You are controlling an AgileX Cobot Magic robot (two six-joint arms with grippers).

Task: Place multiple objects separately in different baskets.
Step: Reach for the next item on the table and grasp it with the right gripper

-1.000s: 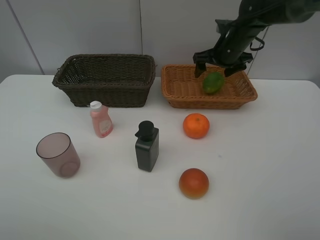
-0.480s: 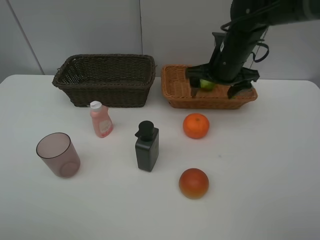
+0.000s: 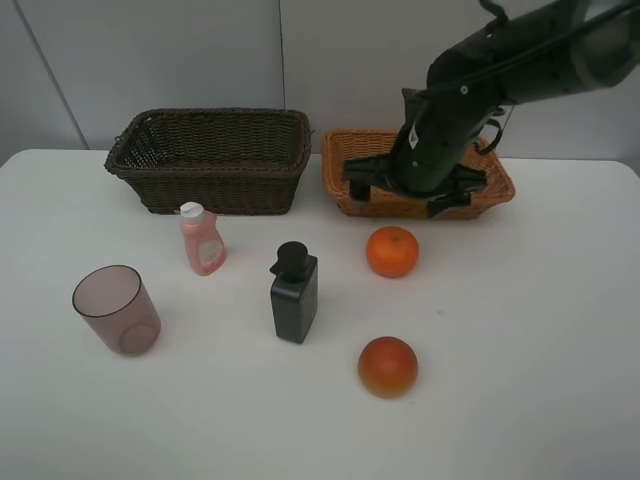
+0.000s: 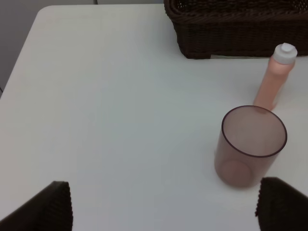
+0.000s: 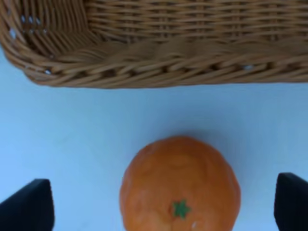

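At the upper right of the high view, the right gripper point(image 3: 405, 192) is held wide open and empty before the front wall of the tan basket point(image 3: 335, 178). The orange point(image 3: 392, 251) is seen just below it in the frame, the red fruit point(image 3: 387, 366) lower still. The pump bottle point(image 3: 294, 295) is stood at centre. At left, the pink bottle point(image 3: 202, 240) and the cup point(image 3: 117, 310) are placed before the dark basket point(image 3: 210, 150). The left gripper point(image 4: 168, 207) is shown only by its wrist view, spread wide, nothing held.

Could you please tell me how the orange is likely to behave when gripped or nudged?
The orange looks round, so it would probably roll on the smooth table if nudged. Its dimpled peel likely gives decent grip.
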